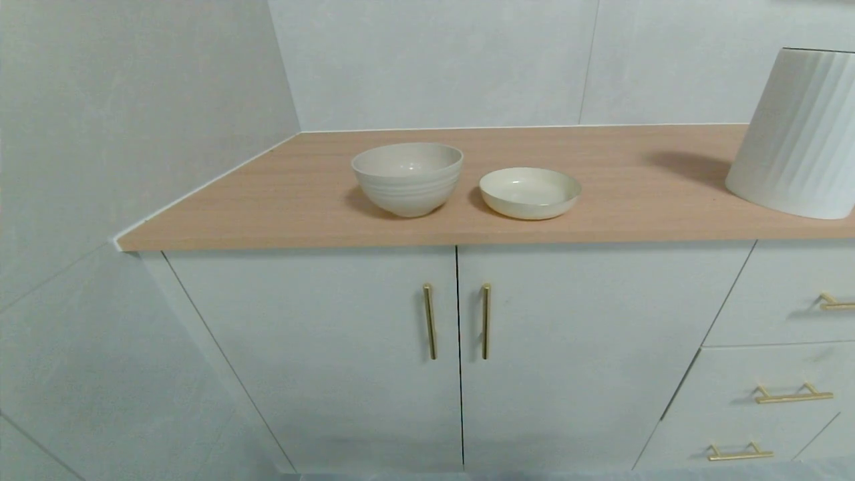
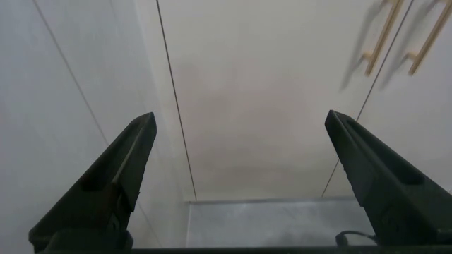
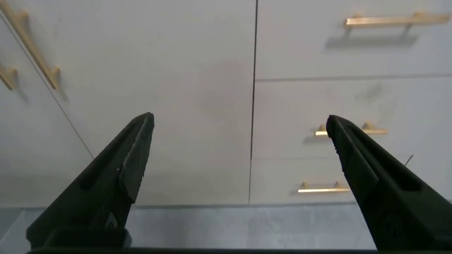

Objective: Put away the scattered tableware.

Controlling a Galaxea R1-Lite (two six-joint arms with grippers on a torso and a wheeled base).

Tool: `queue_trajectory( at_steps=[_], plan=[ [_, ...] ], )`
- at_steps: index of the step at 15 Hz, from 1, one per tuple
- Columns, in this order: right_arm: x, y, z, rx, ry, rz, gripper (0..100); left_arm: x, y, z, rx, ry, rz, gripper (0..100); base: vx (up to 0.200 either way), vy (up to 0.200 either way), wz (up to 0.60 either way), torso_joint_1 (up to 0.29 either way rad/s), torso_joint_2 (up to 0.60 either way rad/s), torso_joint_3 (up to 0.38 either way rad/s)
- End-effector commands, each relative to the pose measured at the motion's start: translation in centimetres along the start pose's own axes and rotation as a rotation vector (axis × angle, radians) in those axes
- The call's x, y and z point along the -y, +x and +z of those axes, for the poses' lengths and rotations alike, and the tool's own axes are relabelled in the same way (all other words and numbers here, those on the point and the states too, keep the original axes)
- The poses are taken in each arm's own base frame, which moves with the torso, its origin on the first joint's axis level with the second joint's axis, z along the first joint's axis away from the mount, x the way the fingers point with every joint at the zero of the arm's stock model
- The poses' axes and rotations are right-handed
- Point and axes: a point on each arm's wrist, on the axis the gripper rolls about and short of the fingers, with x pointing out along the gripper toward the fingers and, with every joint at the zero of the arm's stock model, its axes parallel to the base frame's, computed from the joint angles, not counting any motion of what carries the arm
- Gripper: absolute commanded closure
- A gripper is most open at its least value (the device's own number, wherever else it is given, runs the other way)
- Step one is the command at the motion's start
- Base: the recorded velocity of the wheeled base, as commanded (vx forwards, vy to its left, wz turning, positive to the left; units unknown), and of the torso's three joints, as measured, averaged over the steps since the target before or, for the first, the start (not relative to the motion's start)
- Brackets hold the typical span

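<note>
- Resting side by side on the worktop (image 1: 634, 214), the deep bowl (image 1: 407, 177) and shallow bowl (image 1: 530, 192) sit well above the fingers (image 2: 120, 176).
- Left gripper (image 2: 239, 120) and right gripper (image 3: 239, 118): fingers released, grasping nothing, facing the cabinet fronts (image 2: 247, 77).

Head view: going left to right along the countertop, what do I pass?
deep bowl → shallow bowl → white ribbed container, at the right edge.
</note>
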Motion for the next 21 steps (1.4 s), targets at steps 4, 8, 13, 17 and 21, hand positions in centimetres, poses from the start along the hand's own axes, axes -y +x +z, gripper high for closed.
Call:
queue_trajectory(
  at_steps=[4,8,13,17,21],
  plan=[
    [0.0,0.0,0.0,-0.001,0.0,0.0,0,0.0,0.0,0.0,-0.001,0.0,0.0,0,0.0,0.0,0.0,-0.076,0.35,0.262],
    [0.0,0.0,0.0,-0.001,0.0,0.0,0,0.0,0.0,0.0,-0.001,0.0,0.0,0,0.0,0.0,0.0,-0.02,0.05,0.033],
    [0.0,0.0,0.0,-0.001,-0.004,0.0,0,0.0,0.0,0.0,-0.001,0.0,0.0,0,0.0,0.0,0.0,0.0,0.0,0.0],
    [-0.1,-0.5,2.0,0.102,-0.003,0.026,0,0.0,0.0,0.0,0.001,0.0,0.001,0,0.0,0.0,0.0,0.0,0.0,0.0],
    [-0.5,-1.2,4.4,0.096,-0.001,0.178,0,0.0,0.0,0.0,-0.001,0.0,0.0,0,0.0,0.0,0.0,0.0,0.0,0.0]
  ],
)
